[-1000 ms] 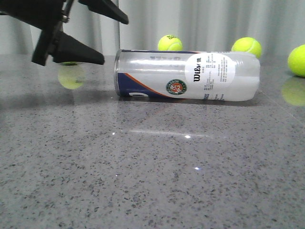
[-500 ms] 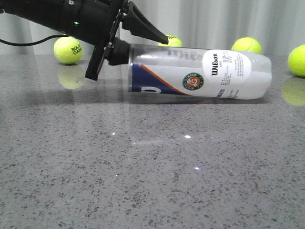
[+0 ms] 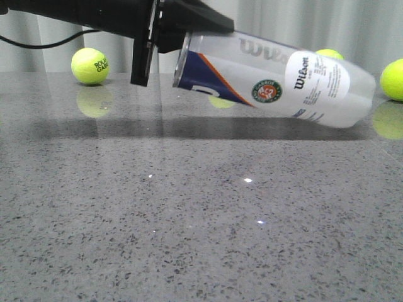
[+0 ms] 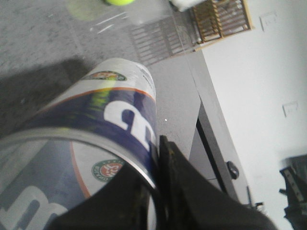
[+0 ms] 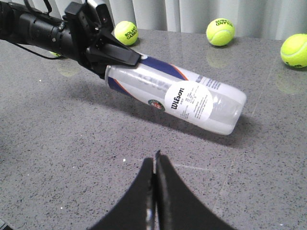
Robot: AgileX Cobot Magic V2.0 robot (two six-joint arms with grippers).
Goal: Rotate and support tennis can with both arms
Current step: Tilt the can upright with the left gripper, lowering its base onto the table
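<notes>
On the speckled grey counter [image 3: 189, 239], the Wilson tennis can [image 3: 277, 78] sits tilted: its metal-rimmed open end is lifted clear of the stone while the closed far end rests on it. The left gripper [image 3: 189, 31] is clenched on that rim, one finger [image 4: 192, 201] outside the wall and the other apparently inside the mouth. To my eye the rotation toward upright is under way but far from finished, and the supporting half of the job has not begun. The right gripper [image 5: 154, 191] hangs well short of the can with its fingers pressed together, holding nothing. Next it would need to spread them and come in against the can's lower body to steady it as the left arm raises the rim.

The inner left finger is mostly hidden behind the rim. One tennis ball [image 3: 220, 102] shows only dimly through the clear plastic, and another [image 3: 393, 78] is cut by the frame edge.
</notes>
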